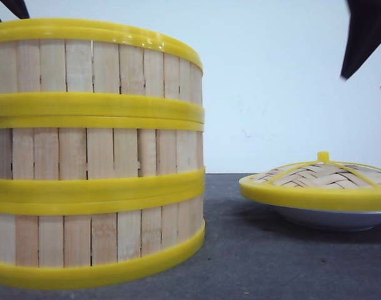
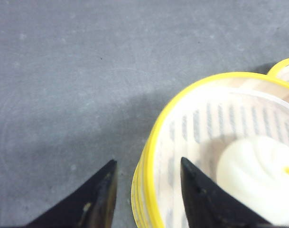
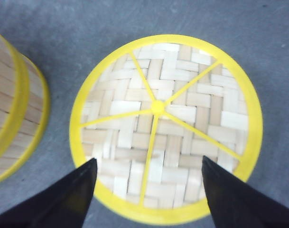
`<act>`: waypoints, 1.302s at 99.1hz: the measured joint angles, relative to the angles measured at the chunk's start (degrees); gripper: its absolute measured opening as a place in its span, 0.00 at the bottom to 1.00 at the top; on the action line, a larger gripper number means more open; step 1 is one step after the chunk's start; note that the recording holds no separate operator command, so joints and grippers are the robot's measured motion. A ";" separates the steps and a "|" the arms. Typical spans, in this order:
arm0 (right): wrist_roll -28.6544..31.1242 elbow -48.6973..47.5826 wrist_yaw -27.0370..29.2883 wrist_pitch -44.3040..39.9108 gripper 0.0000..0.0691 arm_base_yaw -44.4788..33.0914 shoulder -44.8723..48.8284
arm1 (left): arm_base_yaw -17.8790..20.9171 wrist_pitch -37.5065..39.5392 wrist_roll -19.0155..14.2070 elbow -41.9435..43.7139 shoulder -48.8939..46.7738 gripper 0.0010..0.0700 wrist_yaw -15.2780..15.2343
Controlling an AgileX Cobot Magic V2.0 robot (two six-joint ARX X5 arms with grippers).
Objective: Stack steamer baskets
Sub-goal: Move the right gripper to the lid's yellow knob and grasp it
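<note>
Status: the three steamer baskets [image 1: 96, 162] stand as one aligned stack at the left of the desk [image 1: 271, 262], rims seated flush tier on tier. By the task sentence, stacking appears complete. The top basket is open; the left wrist view shows a pale round bun [image 2: 260, 178] on its slatted floor.

Left gripper [image 2: 146, 190]: jaws apart, holding nothing. It hangs above the stack's rim, one finger outside the wall and one over the interior. Judged next move: lift straight up; any sideways drift risks catching the top rim and shifting the tier.

Right of the stack, across a strip of bare desk, the woven lid [image 1: 321, 181] rests on a white dish [image 1: 331, 219]. The two are apart from the stack, not touching it.

Right gripper [image 3: 149, 190]: jaws wide apart, empty, poised over the near edge of the lid. If the lid is to cap the stack, that step is not yet done.

Clearance: open desk lies before and between both groups. The desk's near and side edges are not in view, so margin there cannot be stated.
</note>
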 joint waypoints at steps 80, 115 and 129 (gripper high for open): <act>-2.99 0.00 0.48 14.01 0.50 1.73 19.56 | 0.00 -8.44 -0.46 0.00 -4.20 0.33 -0.04; -3.19 0.00 3.10 15.10 0.24 1.86 20.50 | 0.00 -7.78 -0.48 0.00 -4.09 0.33 -0.04; -3.21 0.02 3.41 15.30 0.09 1.88 20.48 | 0.00 -6.88 -0.52 0.00 -4.09 0.33 -0.04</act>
